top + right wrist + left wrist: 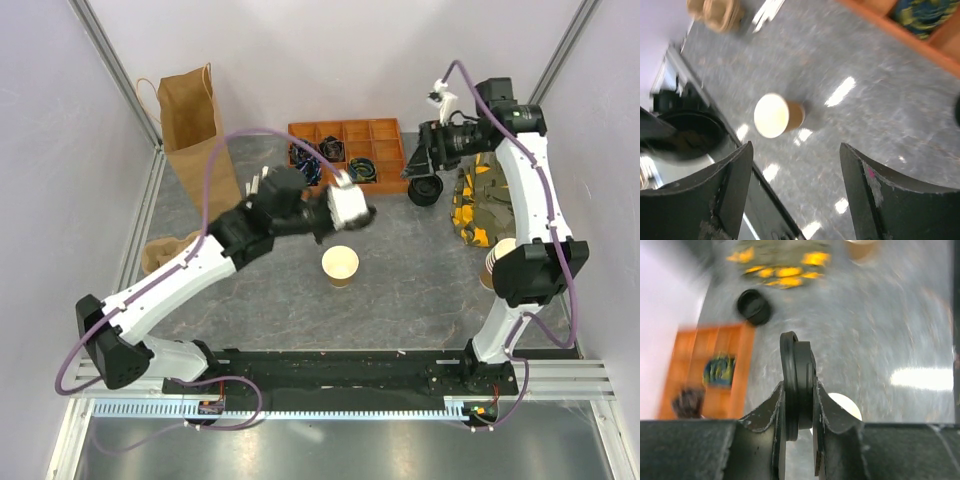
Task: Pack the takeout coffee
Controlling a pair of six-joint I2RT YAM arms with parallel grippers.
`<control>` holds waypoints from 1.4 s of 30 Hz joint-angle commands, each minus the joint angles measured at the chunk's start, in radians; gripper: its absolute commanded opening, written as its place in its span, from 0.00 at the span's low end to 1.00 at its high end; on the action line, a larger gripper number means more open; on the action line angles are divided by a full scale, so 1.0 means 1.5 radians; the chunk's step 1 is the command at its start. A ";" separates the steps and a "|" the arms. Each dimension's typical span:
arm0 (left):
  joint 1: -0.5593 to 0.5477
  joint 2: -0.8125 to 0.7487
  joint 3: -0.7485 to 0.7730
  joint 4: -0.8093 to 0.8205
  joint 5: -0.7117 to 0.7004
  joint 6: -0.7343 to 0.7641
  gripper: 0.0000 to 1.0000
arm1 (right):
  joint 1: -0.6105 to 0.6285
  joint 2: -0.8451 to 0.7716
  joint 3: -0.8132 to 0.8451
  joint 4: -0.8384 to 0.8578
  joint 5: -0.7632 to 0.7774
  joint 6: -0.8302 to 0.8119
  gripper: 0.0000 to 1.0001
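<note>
The takeout coffee is a tan paper cup (340,266), white inside, standing upright on the grey table with no lid on it. My left gripper (360,214) hovers high above and behind it, shut on a round black lid (796,355) held edge-on between the fingers (771,407). In the left wrist view, the cup's white mouth (846,407) peeks out behind the right finger. My right gripper (416,168) is at the back right, beside the stack of black lids (427,190). Its jaws (795,185) stand wide open with nothing between them, and the cup (776,115) lies beyond them.
A brown paper bag (190,115) stands at the back left. An orange compartment tray (347,143) sits at the back centre. A yellow-patterned pouch (478,205) and nested tan cups (497,262) are on the right. A tan cup carrier (160,250) lies on the left.
</note>
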 commanded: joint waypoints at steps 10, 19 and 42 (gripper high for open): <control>0.195 -0.049 0.032 0.233 -0.141 -0.712 0.02 | -0.010 -0.268 -0.538 0.940 0.068 0.740 0.69; 0.206 -0.024 0.022 0.240 -0.147 -0.748 0.02 | 0.072 -0.261 -0.536 0.989 0.115 0.836 0.59; 0.218 0.042 0.039 0.258 -0.121 -0.806 0.02 | 0.140 -0.257 -0.592 0.991 0.116 0.893 0.47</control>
